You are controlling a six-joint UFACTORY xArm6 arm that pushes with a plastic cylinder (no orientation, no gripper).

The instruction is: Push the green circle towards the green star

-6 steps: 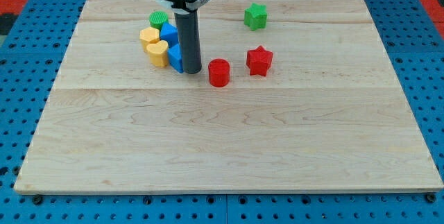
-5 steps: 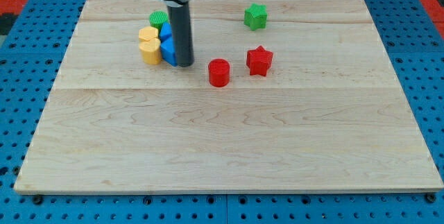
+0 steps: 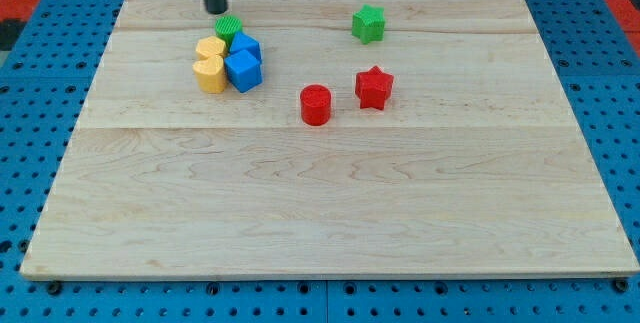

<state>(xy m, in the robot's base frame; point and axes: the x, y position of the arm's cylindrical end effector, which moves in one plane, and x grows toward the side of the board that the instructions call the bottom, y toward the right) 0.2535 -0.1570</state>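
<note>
Tip (image 3: 215,10): bare rod, no fingers, holding nothing.
Green circle (image 3: 229,30): just below-right of tip, touching blue blocks (image 3: 244,62).
Green star (image 3: 368,24): near the top, slightly right of centre.
Handling: likely light, rigid, slippery; push left face.

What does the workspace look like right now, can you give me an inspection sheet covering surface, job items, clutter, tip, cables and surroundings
Surface: pale wooden board, level.
Job's things: green circle at the top of a tight cluster on the view's upper left; green star alone toward the view's upper right.
Clutter: two yellow blocks and two blue blocks packed against the green circle; red cylinder and red star near centre.
Tip: my tip sits just above and left of the green circle; contact unclear.
Cables: nothing seen.
Surroundings: blue pegboard; red patches in the top corners.
</note>
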